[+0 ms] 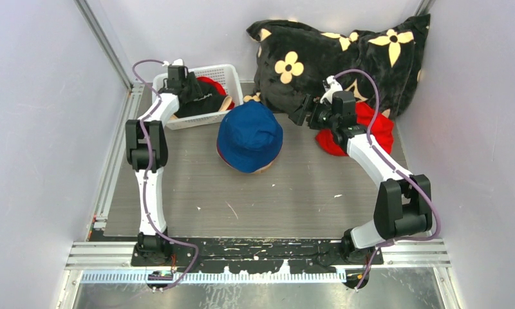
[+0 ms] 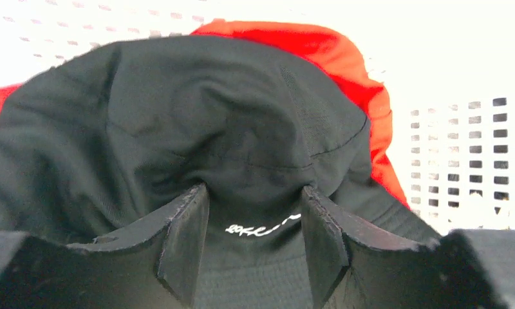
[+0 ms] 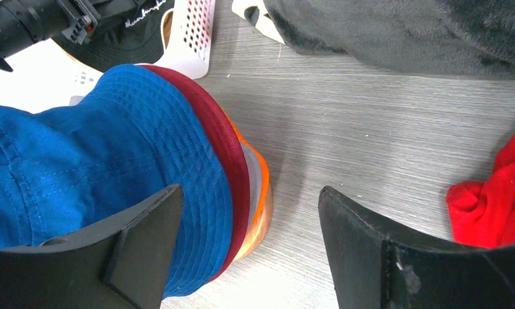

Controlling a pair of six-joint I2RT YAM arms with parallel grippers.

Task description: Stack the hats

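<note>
A blue hat [image 1: 250,134] tops a stack in the middle of the table. In the right wrist view the blue hat [image 3: 81,161] lies over dark red [image 3: 226,148], grey [image 3: 253,170] and orange [image 3: 262,177] brims. My left gripper [image 1: 181,84] is in the white basket [image 1: 232,77], its fingers part open around a fold of the black hat [image 2: 197,109]. Red fabric [image 2: 345,58] lies behind the black hat. My right gripper [image 1: 300,114] is open and empty just right of the stack. A bright red hat [image 1: 374,132] lies crumpled under my right arm.
The black cushion with cream flowers [image 1: 345,55] fills the back right, close behind my right gripper. A tan hat brim shows under the orange brim. The enclosure walls stand close on both sides.
</note>
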